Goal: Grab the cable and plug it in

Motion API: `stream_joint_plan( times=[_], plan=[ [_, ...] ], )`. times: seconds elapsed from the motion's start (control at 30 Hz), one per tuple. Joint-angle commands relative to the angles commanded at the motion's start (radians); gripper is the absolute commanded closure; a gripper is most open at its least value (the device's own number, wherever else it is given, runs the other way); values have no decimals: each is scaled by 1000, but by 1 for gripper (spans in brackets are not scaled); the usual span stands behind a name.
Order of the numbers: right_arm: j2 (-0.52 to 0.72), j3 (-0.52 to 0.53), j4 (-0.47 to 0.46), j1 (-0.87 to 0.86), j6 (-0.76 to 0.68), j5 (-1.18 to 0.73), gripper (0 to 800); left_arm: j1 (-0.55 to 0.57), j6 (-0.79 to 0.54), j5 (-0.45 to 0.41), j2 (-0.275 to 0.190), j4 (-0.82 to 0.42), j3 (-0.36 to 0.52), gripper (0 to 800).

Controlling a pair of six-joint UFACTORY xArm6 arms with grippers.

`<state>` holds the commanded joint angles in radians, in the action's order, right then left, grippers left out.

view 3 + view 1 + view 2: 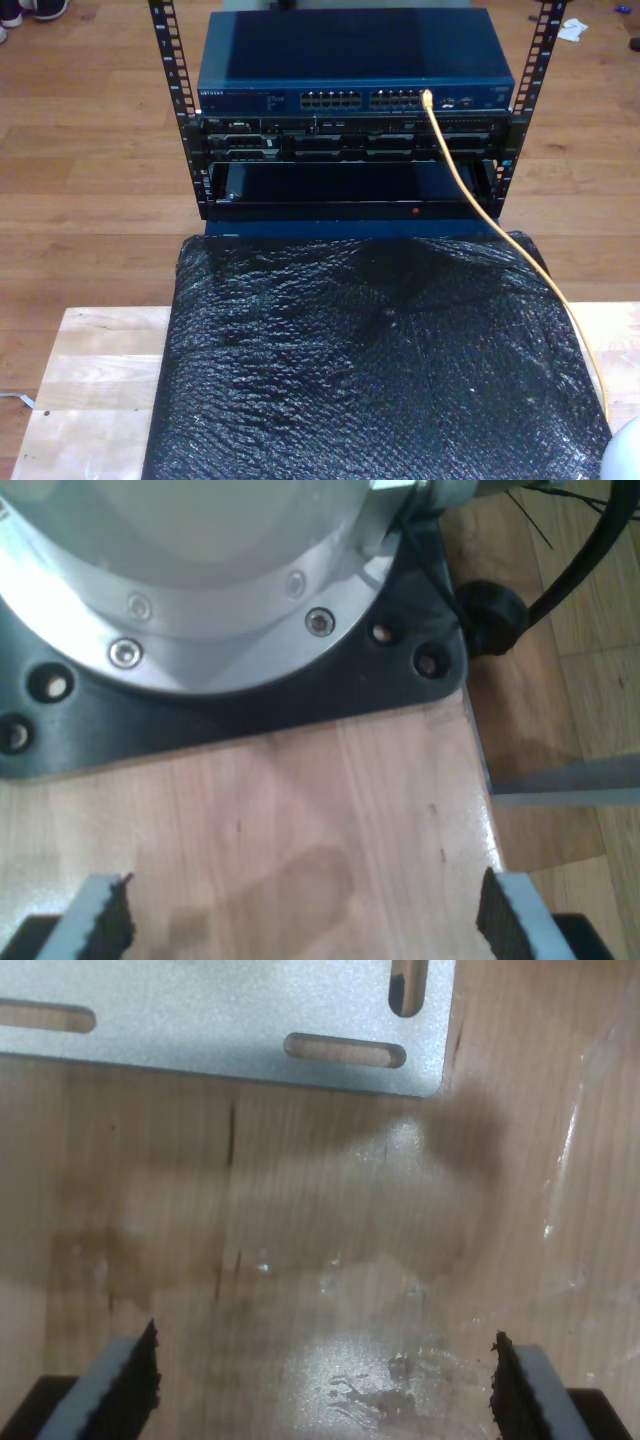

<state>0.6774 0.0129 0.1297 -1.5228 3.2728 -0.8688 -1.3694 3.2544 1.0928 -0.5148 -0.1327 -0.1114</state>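
Observation:
The yellow-orange cable (470, 195) runs from a port on the blue network switch (250, 65), down over the black bubble wrap, to the exterior view's lower right edge. Its upper end (428, 97) sits at the switch's row of ports; the plug is too small to make out. My first gripper (305, 920) is open over bare wood, with nothing between its ridged black pads (110, 925). My second gripper (325, 1385) is also open and empty above the stained wooden tabletop (300, 1220).
A silver arm base on a black mounting plate (250, 695) stands in front of my first gripper, a thick black cable (560, 570) beside it. A slotted grey metal plate (220, 1010) lies ahead of my second gripper. Black bubble wrap (370, 370) covers the table (90, 380) before the rack.

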Motion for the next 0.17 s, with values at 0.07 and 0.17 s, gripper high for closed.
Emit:
stream_joint_plan(
  times=[0.07,0.17],
  plan=[
    [0,0,0,0,0,0,4,0,0,0,0,0,0,0],
    [0,0,0,0,0,0,4,0,0,0,0,0,0,0]
  ],
)
